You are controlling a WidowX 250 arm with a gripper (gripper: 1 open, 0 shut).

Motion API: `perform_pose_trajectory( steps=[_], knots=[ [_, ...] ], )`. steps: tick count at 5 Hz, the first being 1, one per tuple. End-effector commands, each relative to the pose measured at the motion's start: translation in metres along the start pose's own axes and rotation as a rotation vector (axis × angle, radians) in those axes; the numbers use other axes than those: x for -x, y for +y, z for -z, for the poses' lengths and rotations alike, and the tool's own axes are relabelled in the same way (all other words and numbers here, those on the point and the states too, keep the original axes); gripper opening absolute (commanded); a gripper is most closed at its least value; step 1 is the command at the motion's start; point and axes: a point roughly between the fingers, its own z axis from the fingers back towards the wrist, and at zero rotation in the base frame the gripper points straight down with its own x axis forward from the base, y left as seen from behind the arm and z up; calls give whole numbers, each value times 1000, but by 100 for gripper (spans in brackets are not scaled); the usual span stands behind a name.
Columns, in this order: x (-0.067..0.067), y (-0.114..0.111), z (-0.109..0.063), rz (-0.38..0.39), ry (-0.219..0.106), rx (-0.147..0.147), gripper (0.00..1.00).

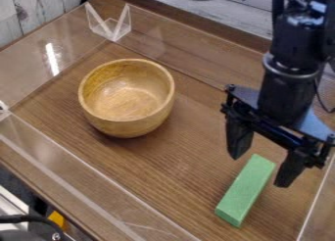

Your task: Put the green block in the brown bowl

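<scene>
Camera view, green block (245, 191) seemingly just below the open pincer (275, 159)

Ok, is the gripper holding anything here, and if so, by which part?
Nothing is held: the gripper is open, and the green block lies on the table.

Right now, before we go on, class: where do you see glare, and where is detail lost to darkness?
Camera view: pale sheen on the tabletop's left side, beyond the bowl; the gripper's black parts swallow detail.

Unclear place, wooden table (157, 162), robot arm (281, 64)
</scene>
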Motion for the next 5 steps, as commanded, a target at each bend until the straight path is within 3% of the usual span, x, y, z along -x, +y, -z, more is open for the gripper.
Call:
perform_pose_trajectory(
  steps=[1,3,5],
  knots=[
    [0,-3,-2,95,-49,-4,100],
    [8,-5,9,11,-106,-15,100],
    [2,3,19,9,-132,-5,100]
  ],
)
